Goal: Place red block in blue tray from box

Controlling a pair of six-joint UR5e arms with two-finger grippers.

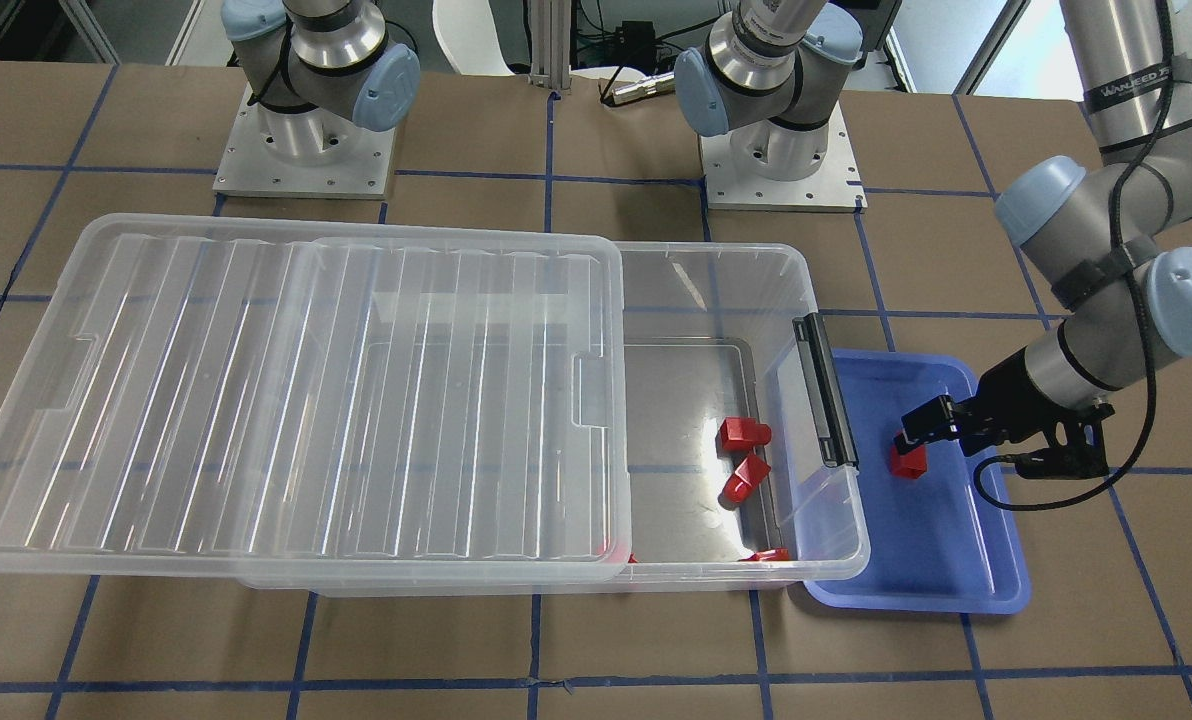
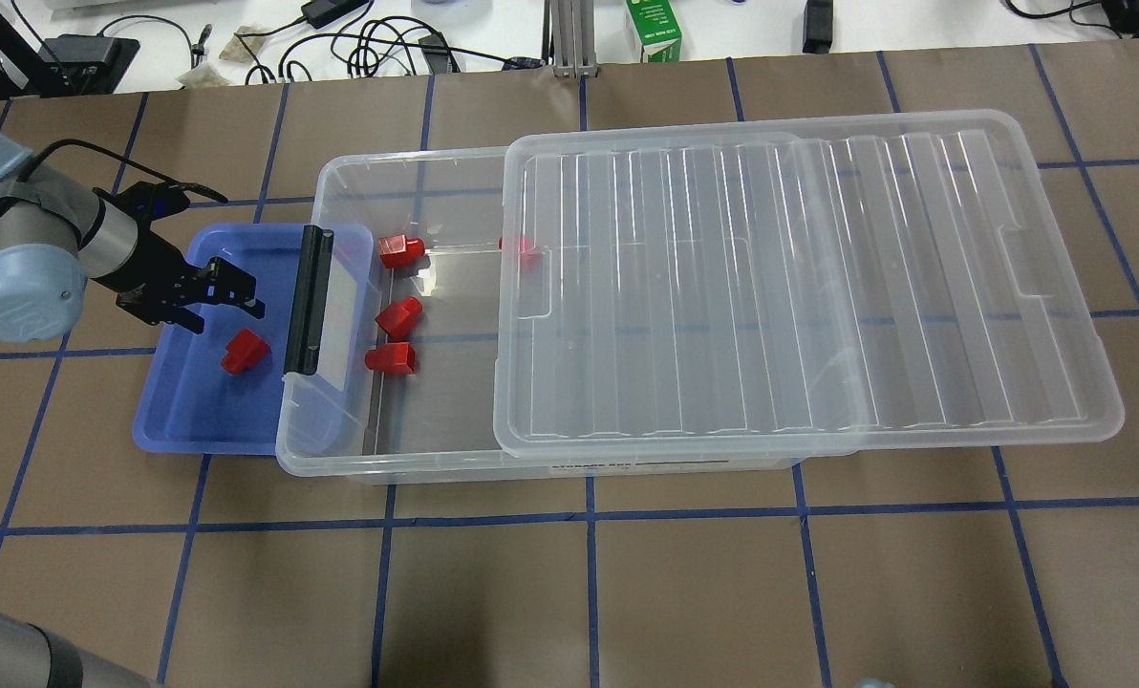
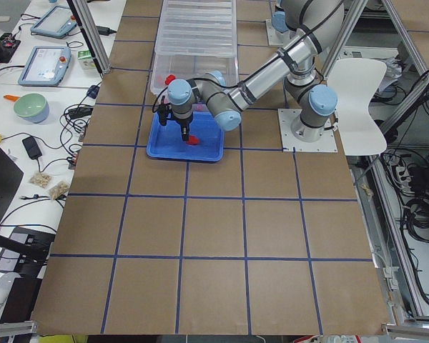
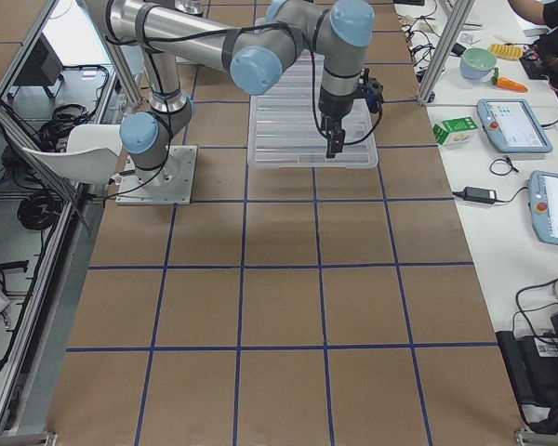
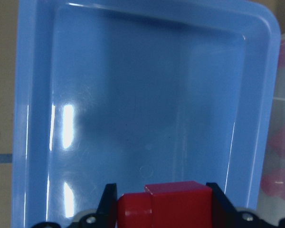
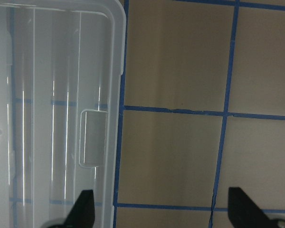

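Brown table [image 2: 627, 592] gridded with blue tape holds a clear storage box [image 2: 340, 172] at its middle. The ribbed lid [image 2: 799, 287] sits offset toward the table's right edge, so the end of the box nearest the left edge is uncovered. The blue tray [image 2: 178, 420] sits pushed up against that open end, beside the black latch bar [image 2: 308, 301]. One red block [image 2: 245, 351] lies on the tray floor near its middle. The left gripper [image 2: 224, 315] hovers just above it, and its fingers appear spread, straddling the block rather than pinching it. Three spare red blocks [image 2: 399, 317] rest in the uncovered end of the box. The right gripper [image 6: 161, 213] hangs with fingers wide apart over the table just past the lid's far end. The placing step looks done. The next move calls for lifting the left arm straight up, clear of the tray rim, without nudging the block.
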